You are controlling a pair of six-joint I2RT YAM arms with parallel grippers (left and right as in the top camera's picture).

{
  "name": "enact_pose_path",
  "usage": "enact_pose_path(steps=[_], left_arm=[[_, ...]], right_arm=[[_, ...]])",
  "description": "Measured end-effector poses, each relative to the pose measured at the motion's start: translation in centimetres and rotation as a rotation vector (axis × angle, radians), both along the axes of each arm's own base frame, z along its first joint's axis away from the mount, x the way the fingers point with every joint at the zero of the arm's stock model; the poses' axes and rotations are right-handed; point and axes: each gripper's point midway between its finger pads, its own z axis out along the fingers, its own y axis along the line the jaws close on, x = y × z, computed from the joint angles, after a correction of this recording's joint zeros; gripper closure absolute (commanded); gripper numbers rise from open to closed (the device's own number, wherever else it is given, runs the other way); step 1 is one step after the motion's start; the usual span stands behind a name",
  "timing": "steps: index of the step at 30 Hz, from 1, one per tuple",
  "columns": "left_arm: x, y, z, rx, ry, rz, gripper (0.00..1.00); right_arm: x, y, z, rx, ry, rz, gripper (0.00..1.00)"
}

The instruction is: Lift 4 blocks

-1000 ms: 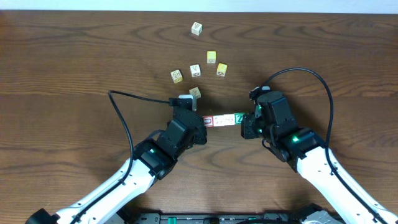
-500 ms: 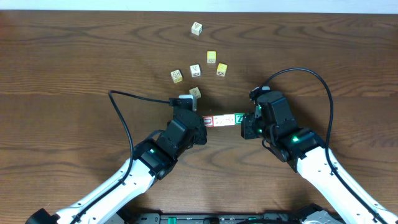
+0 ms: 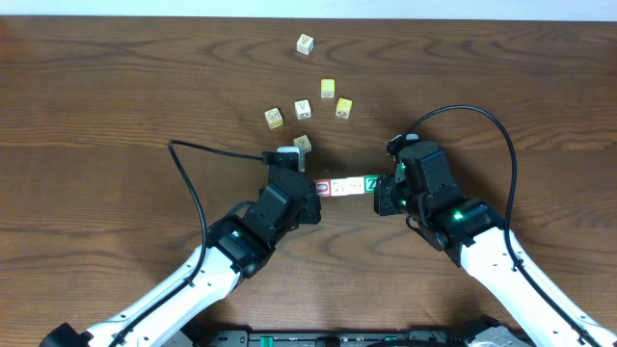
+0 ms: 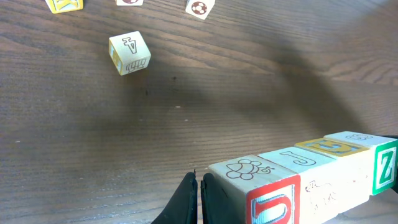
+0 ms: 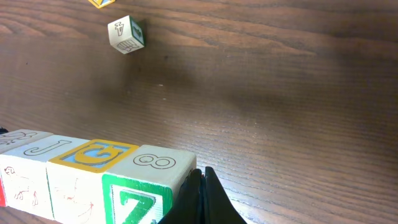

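Four blocks form one tight row [image 3: 347, 186] between my two grippers. The red-faced block [image 3: 323, 188] [image 4: 273, 199] is the left end and the green Z block [image 3: 370, 183] [image 5: 134, 202] is the right end. Two white-faced blocks [image 4: 323, 186] [image 5: 25, 180] sit between them. My left gripper [image 3: 310, 188] [image 4: 199, 180] is shut, its closed fingers against the red block's outer side. My right gripper [image 3: 381, 188] [image 5: 202, 177] is shut too, pressed against the green block's outer side. The row hangs in the air, well above the table.
Several loose cubes lie farther back on the wooden table: one [image 3: 303, 145] [image 4: 129, 53] [image 5: 125, 34] just behind the row, yellow-faced ones [image 3: 328, 89] [image 3: 344, 108], and a lone cube [image 3: 305, 43] farthest away. A black cable [image 3: 193, 193] trails from the left arm.
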Motion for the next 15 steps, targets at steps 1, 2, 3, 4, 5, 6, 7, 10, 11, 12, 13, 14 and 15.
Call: enact_pose_path(steps=[1, 2, 3, 4, 5, 6, 7, 10, 11, 12, 13, 14, 15], left_arm=[[0.0, 0.0, 0.0, 0.0, 0.0, 0.0, 0.93], [0.0, 0.0, 0.0, 0.0, 0.0, 0.0, 0.93], [0.0, 0.0, 0.0, 0.0, 0.0, 0.0, 0.93], [0.0, 0.0, 0.0, 0.0, 0.0, 0.0, 0.93], [0.0, 0.0, -0.01, 0.0, 0.0, 0.0, 0.93], [-0.01, 0.01, -0.01, 0.001, 0.001, 0.0, 0.93], [-0.01, 0.01, -0.02, 0.001, 0.001, 0.0, 0.93], [-0.07, 0.06, -0.11, 0.003, 0.005, 0.0, 0.93], [-0.08, 0.07, -0.12, 0.004, 0.005, 0.0, 0.93], [-0.08, 0.07, -0.12, 0.004, 0.005, 0.0, 0.93], [-0.08, 0.06, -0.12, 0.004, 0.005, 0.0, 0.93], [-0.09, 0.06, -0.12, 0.004, 0.005, -0.001, 0.93], [-0.09, 0.06, -0.12, 0.004, 0.005, 0.0, 0.93]], right_arm=[[0.0, 0.0, 0.0, 0.0, 0.0, 0.0, 0.99], [0.0, 0.0, 0.0, 0.0, 0.0, 0.0, 0.99], [0.0, 0.0, 0.0, 0.0, 0.0, 0.0, 0.99], [0.0, 0.0, 0.0, 0.0, 0.0, 0.0, 0.99], [0.0, 0.0, 0.0, 0.0, 0.0, 0.0, 0.99], [0.0, -0.01, 0.0, 0.0, 0.0, 0.0, 0.99], [0.0, -0.01, 0.0, 0.0, 0.0, 0.0, 0.99], [-0.01, 0.03, 0.01, 0.0, -0.001, 0.001, 0.99], [-0.03, 0.04, -0.01, -0.002, -0.001, 0.001, 0.99], [-0.04, 0.03, -0.02, -0.005, -0.001, 0.001, 0.99], [-0.04, 0.01, -0.03, -0.007, -0.002, 0.0, 0.99], [-0.02, -0.03, -0.03, -0.009, -0.003, -0.002, 0.99], [-0.03, -0.03, -0.04, -0.009, -0.003, -0.002, 0.99]])
